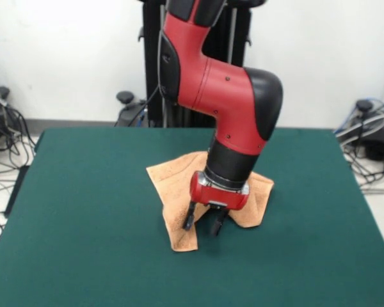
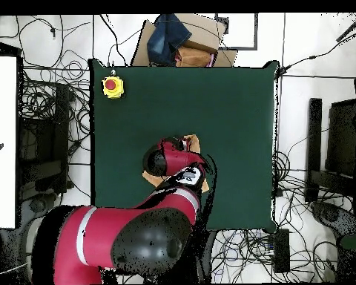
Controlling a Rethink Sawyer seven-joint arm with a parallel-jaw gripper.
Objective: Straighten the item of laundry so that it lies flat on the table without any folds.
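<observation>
The item of laundry [image 1: 173, 182] is a peach-orange towel, rumpled and folded over itself near the middle of the dark green table [image 1: 77, 230]. My gripper [image 1: 203, 224] hangs over the towel's near edge, open, its two black fingers [image 1: 189, 219] apart with nothing between them. Its tips are close to the cloth; whether they touch it cannot be told. In the overhead view the arm covers most of the towel [image 2: 193, 141], so only small corners show on the table [image 2: 233, 111], and the gripper is hidden under the wrist.
A yellow box with a red button [image 2: 113, 87] sits at one table corner in the overhead view. A cardboard box with dark cloth [image 2: 182, 41] lies beyond the table edge. Cables and stands surround the table on the floor.
</observation>
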